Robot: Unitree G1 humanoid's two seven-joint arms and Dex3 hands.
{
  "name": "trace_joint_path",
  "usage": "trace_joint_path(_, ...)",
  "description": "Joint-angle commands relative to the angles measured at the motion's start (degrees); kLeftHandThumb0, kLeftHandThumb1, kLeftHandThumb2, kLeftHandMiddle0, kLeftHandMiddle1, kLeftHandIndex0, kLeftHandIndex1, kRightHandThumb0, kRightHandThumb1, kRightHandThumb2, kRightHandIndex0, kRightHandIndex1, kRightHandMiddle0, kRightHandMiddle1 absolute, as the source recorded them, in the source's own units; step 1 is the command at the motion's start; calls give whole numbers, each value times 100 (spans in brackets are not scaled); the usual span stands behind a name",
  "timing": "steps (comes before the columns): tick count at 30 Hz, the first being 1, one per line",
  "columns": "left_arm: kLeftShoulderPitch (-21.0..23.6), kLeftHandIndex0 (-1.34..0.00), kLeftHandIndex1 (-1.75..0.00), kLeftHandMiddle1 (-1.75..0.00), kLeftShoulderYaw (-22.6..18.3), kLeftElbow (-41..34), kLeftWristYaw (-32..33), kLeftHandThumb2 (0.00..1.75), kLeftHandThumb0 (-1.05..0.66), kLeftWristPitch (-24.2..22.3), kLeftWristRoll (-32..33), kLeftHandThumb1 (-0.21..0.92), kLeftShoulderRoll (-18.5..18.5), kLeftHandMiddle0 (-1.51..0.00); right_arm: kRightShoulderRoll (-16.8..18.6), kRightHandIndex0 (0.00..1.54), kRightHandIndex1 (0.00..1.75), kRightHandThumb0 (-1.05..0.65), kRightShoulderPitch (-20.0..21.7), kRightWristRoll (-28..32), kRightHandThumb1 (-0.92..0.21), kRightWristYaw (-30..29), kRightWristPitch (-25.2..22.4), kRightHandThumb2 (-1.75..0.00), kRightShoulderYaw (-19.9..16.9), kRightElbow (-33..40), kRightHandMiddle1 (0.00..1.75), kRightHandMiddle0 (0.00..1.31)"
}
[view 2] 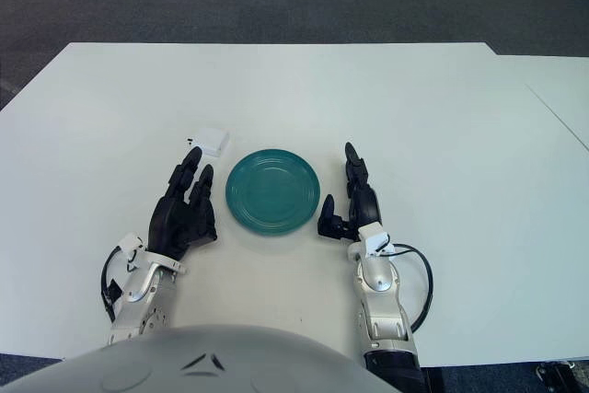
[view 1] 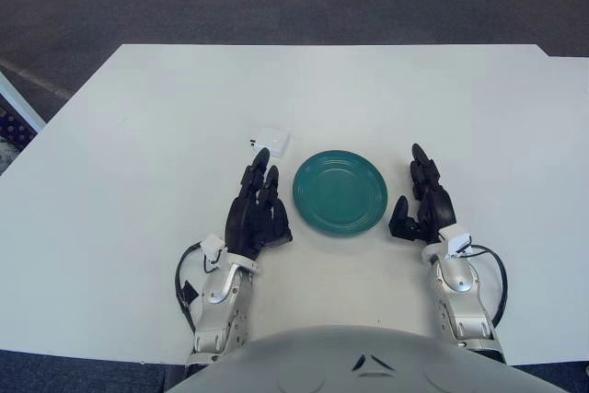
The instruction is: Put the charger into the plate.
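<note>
The left hand (view 1: 259,209) lies with fingers spread, empty, just short of the charger (view 1: 271,142), placed to reach it. The right hand (view 1: 422,202) rests open beside the plate (view 1: 340,192), leaving it unobstructed.

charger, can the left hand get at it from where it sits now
Probably yes. The white charger lies on the table just ahead of the left hand, whose fingertips nearly touch it, with nothing between them. The green plate sits clear to the right.
</note>
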State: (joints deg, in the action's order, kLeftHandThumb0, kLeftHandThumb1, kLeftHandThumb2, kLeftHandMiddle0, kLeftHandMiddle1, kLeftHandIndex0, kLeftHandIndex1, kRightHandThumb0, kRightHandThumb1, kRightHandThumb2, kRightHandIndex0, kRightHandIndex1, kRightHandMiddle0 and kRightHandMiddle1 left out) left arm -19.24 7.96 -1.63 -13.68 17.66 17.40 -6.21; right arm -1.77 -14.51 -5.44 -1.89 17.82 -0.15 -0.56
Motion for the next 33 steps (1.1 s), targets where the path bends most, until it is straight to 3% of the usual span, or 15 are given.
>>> trace_joint_path(1, -13, 0, -38, 0, -35, -53, 39, 169, -8, 1, -65, 31, -24, -1, -52, 0, 0, 8, -48, -7, -41, 8, -59, -157, -21, -153, 12, 0)
trace_joint_path(16, -43, 0, -39, 0, -30, -154, 194, 159, -18, -133, -188, 37, -48, -3, -27, 0, 0, 9, -22, 90, -44, 43, 4, -152, -47, -236, 11, 0)
trace_joint_path(28, -164, 0, -57, -2, -35, -588, 541, 165, -17, -849, 144, 32, -212, -13, 43, 0, 0, 8, -11, 295, -44, 92, -180, -152, -71, -204, 10, 0)
trace_joint_path(30, -175, 0, -57, -2, -41, -693, 683, 158, -22, -1035, 128, 34, -232, -13, 69, 0, 0, 8, 5, 353, -45, 100, -232, -151, -73, -187, 10, 0)
trace_joint_path(33, -171, 0, -57, -1, -62, -804, 869, 135, -35, -1245, 79, 47, -237, -14, 104, 0, 0, 7, 17, 419, -46, 108, -285, -147, -68, -175, 9, 0)
